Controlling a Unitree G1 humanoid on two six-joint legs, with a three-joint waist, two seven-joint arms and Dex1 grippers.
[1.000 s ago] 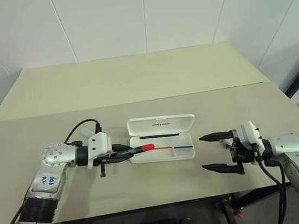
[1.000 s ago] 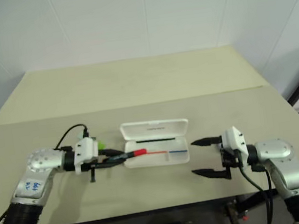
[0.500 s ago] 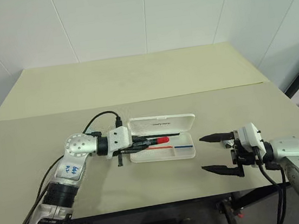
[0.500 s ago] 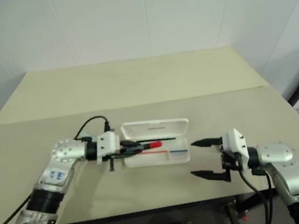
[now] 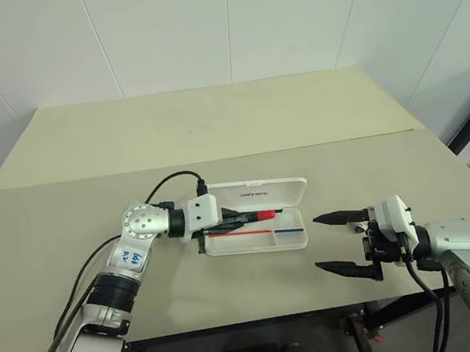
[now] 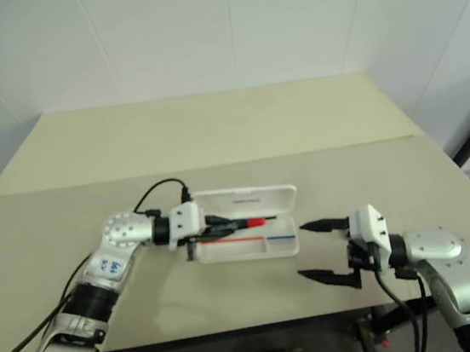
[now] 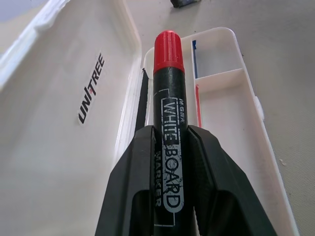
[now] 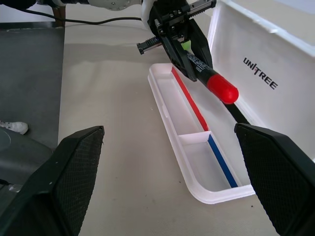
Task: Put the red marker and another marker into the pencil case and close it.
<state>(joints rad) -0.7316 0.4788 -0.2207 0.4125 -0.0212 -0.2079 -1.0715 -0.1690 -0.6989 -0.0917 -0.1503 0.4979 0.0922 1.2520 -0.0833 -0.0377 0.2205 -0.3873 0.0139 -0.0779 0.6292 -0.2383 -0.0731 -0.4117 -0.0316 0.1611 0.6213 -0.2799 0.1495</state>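
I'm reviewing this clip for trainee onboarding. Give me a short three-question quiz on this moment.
1. True or false: the pencil case lid is open.
2. What does the left gripper hold?
A. a green marker
B. the red marker
C. nothing
3. How do the right gripper's fingers stand?

Key:
1. True
2. B; it is held over the open case.
3. Spread wide, holding nothing, on the case's right.
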